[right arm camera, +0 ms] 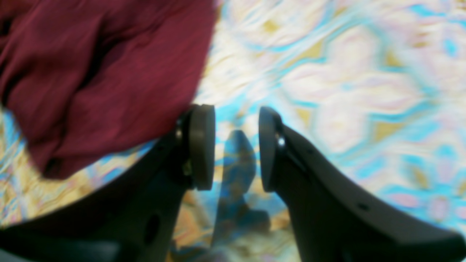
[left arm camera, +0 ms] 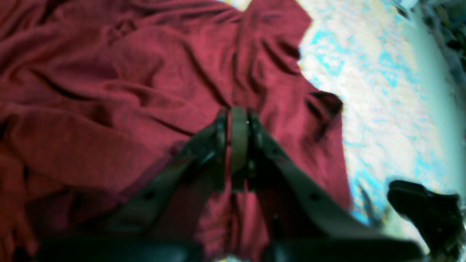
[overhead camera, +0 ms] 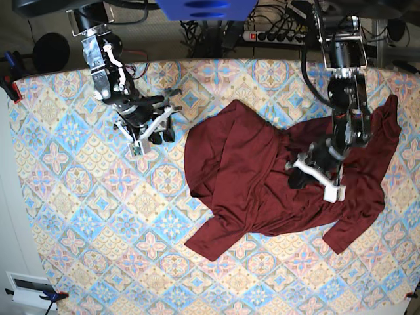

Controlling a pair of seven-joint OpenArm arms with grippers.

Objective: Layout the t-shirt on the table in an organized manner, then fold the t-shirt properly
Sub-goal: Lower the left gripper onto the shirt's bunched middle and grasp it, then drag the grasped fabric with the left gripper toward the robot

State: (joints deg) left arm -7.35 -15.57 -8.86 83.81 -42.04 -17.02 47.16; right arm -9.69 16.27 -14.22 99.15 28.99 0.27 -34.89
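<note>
The dark maroon t-shirt [overhead camera: 262,177] lies crumpled and creased on the right half of the table [overhead camera: 98,216], one sleeve reaching toward the front [overhead camera: 216,239]. My left gripper [overhead camera: 318,177] hovers over the shirt's middle. In the left wrist view its jaws [left arm camera: 238,116] are almost together, and the t-shirt [left arm camera: 145,72] lies well below the tips. My right gripper [overhead camera: 154,131] hovers over bare table, left of the shirt. In the right wrist view it is open [right arm camera: 236,153] with nothing between the pads, and the t-shirt [right arm camera: 91,72] lies to its upper left.
The table's far edge [overhead camera: 197,61] runs behind both arms, with a power strip [overhead camera: 275,36] and cables beyond it. Red clamps [overhead camera: 10,85] grip the back left corner. My right gripper hovers over the tablecloth beside the shirt in the left wrist view.
</note>
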